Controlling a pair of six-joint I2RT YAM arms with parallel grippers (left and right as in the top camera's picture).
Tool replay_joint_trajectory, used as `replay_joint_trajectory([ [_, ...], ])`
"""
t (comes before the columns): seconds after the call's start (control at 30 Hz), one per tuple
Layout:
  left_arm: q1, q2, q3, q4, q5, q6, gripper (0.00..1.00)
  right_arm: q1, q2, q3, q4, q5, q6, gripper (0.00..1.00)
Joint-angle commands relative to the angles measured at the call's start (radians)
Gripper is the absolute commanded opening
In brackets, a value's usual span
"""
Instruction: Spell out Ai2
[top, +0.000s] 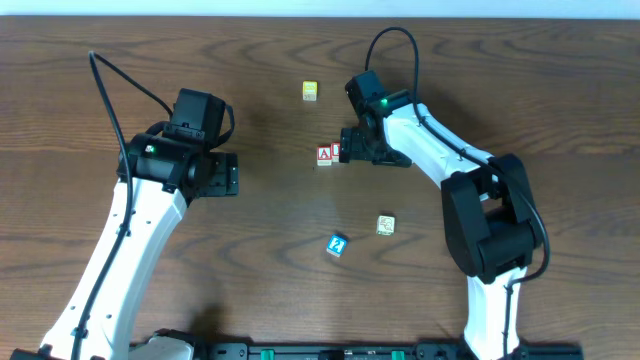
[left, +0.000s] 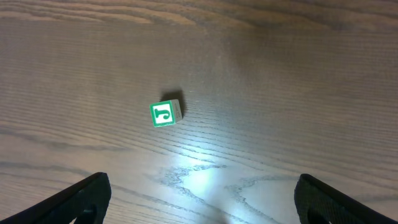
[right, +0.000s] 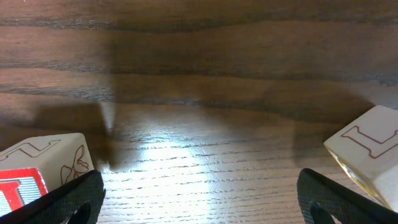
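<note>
A red-and-white "A" block (top: 325, 155) lies mid-table with a second red-sided block (top: 337, 151) touching its right side. My right gripper (top: 347, 151) is right at these two blocks. In the right wrist view it (right: 199, 202) is open, with bare wood between the fingers. A cream block with a red letter (right: 40, 171) sits by the left finger and a cream block with an outlined letter (right: 367, 149) by the right finger. My left gripper (top: 228, 176) is open and empty at the left. Its wrist view (left: 202, 202) shows a green-lettered block (left: 165, 114) ahead.
A yellow-green block (top: 310, 92) lies at the back centre. A blue block (top: 336, 246) and a pale yellow block (top: 386, 226) lie towards the front, between the two arms.
</note>
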Motion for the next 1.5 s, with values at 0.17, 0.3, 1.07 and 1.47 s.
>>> replay_joint_trajectory([
  [0.17,0.003,0.005,0.004,-0.003,-0.002,0.018,0.96,0.014,0.003,0.009,0.023,0.004,0.018,0.99],
  [0.3,0.003,0.005,0.004,-0.003,-0.002,0.018,0.96,0.014,0.003,0.009,0.027,0.001,0.018,0.98],
  [1.07,0.003,0.005,0.004,-0.003,-0.002,0.018,0.95,0.016,0.002,0.009,0.041,0.015,0.019,0.98],
  [1.47,0.003,0.005,0.004,-0.003,-0.002,0.018,0.95,0.021,0.003,0.009,0.038,-0.004,0.034,0.98],
])
